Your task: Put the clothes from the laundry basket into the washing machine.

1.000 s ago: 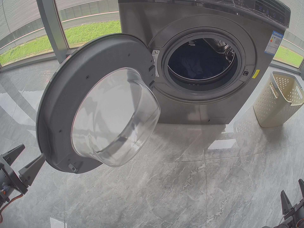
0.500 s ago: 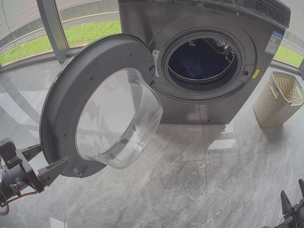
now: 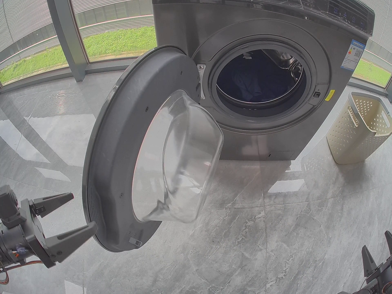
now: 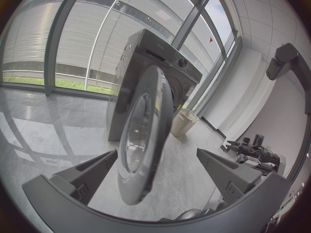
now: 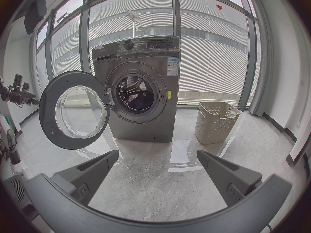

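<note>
can see dark clothes [image 3: 247, 84] lying in the drum of the washing machine [image 3: 183, 25], well apart from the cream laundry basket [image 3: 347, 137] on the floor. look soft, light and floppy; best pinched at a bunched fold. hard to tell of any more in the basket. left claw [image 3: 83, 210] spread wide, just beside the low rim of the open door [image 3: 118, 143]. stiff and smooth, swings on a hinge; best pushed at that rim. right claw [image 5: 155, 154] spread wide too, holding nothing.

Laundry basket [image 3: 347, 137] cut by right edge, bottom visible; right end effector [image 3: 375, 241] cut at lower corner.
</note>
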Controlling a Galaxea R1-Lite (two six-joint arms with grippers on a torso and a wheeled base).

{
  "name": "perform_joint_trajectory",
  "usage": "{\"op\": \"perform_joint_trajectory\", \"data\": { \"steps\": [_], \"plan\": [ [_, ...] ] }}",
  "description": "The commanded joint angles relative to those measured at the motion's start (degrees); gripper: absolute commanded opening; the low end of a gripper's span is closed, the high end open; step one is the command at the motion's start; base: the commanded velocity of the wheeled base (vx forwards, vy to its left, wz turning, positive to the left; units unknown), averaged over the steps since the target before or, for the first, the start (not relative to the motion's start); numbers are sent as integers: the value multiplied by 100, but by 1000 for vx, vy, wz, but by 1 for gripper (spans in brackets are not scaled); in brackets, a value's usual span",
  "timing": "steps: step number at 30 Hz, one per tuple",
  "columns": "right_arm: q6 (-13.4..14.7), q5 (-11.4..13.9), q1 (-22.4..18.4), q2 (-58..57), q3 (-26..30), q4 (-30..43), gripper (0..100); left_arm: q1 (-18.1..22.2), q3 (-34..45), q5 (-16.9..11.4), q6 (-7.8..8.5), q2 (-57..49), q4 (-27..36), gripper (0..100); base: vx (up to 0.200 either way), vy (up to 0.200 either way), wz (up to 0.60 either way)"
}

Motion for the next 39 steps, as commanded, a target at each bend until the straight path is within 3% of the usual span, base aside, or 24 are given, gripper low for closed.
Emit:
{"op": "perform_joint_trajectory", "data": {
  "steps": [1,6,15,24,31,39],
  "plan": [
    [-2,4,-2,-73,101,0,100,621,-90,106,34,-95,-61,100,0,0,0],
    [-2,4,-2,-64,101,0,100,1130,-195,71,42,63,-69,100,0,0,0],
    [-2,4,-2,-73,101,0,100,1139,-204,80,25,397,-351,100,0,0,0],
    [-2,4,-2,-64,101,0,100,1043,-178,80,183,1144,-694,100,0,0,0],
    [-2,4,-2,-73,101,0,100,129,-380,167,139,1645,-1203,100,0,0,0],
    [-2,4,-2,-64,101,0,100,-162,-793,273,157,2286,-1423,100,0,0,0]
  ]
}}
